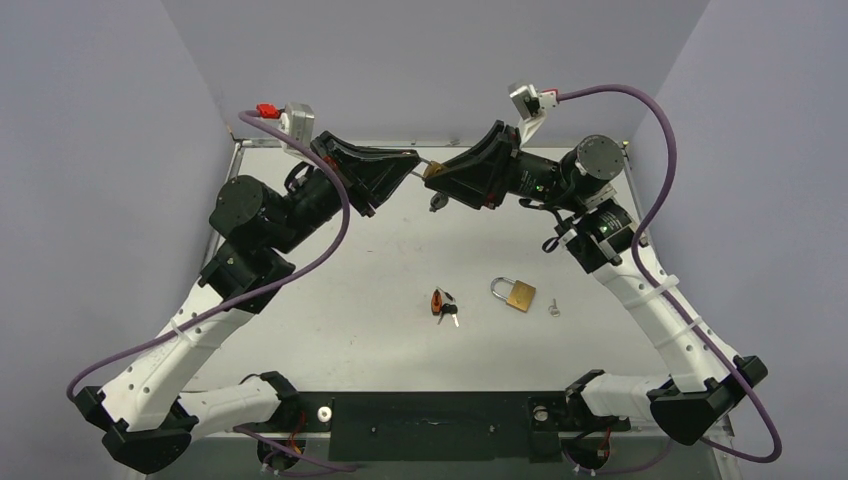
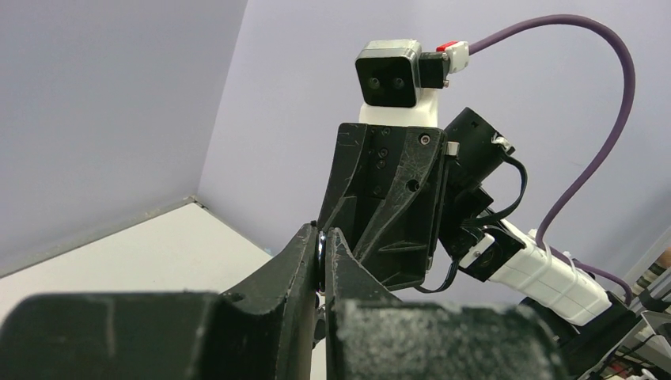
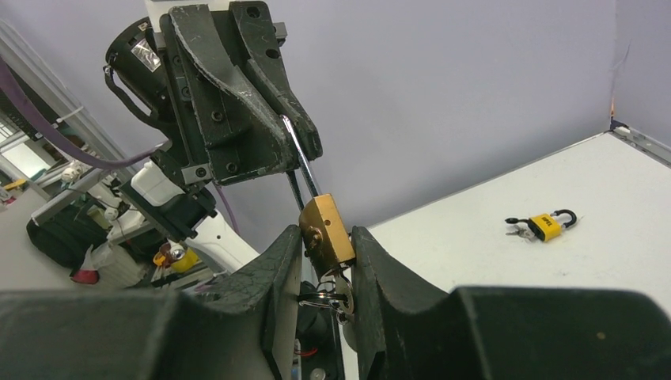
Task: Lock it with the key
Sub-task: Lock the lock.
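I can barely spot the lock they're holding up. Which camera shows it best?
Right wrist: the brass padlock sits close-up, clamped in the right tool. The top view shows only a speck; the left wrist view, almost nothing.

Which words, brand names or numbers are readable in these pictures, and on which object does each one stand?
No text can be read in any view.
On the yellow padlock lying on the table: a dark label, too small to read.
On the brass padlock in the right gripper: no marking shows on the visible faces.
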You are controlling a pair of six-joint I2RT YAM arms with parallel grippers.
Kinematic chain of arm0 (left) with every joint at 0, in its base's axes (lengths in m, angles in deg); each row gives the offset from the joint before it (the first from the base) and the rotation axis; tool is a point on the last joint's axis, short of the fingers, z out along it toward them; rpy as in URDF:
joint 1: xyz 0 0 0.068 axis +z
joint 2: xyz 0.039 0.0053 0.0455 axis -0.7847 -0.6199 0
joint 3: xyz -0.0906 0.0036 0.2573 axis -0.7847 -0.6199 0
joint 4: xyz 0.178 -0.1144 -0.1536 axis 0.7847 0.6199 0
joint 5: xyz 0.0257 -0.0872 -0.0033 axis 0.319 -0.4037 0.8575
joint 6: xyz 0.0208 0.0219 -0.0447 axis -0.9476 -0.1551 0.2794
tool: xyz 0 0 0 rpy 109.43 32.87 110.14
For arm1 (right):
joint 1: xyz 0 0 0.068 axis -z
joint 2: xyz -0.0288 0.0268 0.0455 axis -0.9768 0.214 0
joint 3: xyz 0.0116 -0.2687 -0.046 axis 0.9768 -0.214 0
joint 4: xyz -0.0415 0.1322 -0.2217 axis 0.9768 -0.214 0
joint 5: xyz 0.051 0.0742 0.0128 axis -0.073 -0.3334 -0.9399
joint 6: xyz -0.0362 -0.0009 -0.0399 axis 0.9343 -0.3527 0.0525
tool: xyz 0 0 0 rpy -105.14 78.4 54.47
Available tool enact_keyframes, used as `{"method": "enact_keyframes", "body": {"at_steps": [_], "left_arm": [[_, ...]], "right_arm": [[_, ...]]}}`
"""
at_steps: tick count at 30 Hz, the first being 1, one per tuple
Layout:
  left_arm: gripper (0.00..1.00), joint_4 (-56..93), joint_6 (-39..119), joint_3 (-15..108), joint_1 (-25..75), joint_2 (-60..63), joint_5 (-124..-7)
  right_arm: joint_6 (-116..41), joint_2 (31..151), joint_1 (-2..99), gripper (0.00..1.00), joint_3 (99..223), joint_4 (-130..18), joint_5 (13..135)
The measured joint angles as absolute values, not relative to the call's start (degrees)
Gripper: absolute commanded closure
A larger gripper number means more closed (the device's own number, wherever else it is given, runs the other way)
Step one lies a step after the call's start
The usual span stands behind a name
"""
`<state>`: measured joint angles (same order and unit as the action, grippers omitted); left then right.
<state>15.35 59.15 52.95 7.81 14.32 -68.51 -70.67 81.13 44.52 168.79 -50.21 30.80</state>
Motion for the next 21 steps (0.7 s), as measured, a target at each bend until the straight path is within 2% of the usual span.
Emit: {"method": "enact_keyframes", "body": {"at_steps": [4, 9, 12, 17, 21], "left_arm": [[1.00, 16.80, 61.53, 52.95, 10.72, 14.67, -71.09], [1.00, 19.66, 63.10, 53.12, 13.50, 14.41, -73.97], [1.00, 23.14, 63.34, 53.21, 14.83, 14.24, -74.78], [1.00, 27.29, 63.32, 53.21, 16.82, 12.90, -75.30], [1.00, 28.34, 63.61, 53.21, 17.89, 12.68, -75.41]], "right_arm": [[-70.65, 81.13, 44.34, 0.86, 167.66, -49.66, 31.17], [-70.67, 81.13, 44.72, 0.53, 164.88, -48.53, 31.98], [-70.58, 80.67, 45.26, 0.38, 163.29, -46.45, 32.88], [-70.60, 78.00, 46.90, 0.27, 158.87, -43.54, 33.38], [-70.56, 75.84, 48.63, 0.27, 155.46, -42.41, 33.36]]}}
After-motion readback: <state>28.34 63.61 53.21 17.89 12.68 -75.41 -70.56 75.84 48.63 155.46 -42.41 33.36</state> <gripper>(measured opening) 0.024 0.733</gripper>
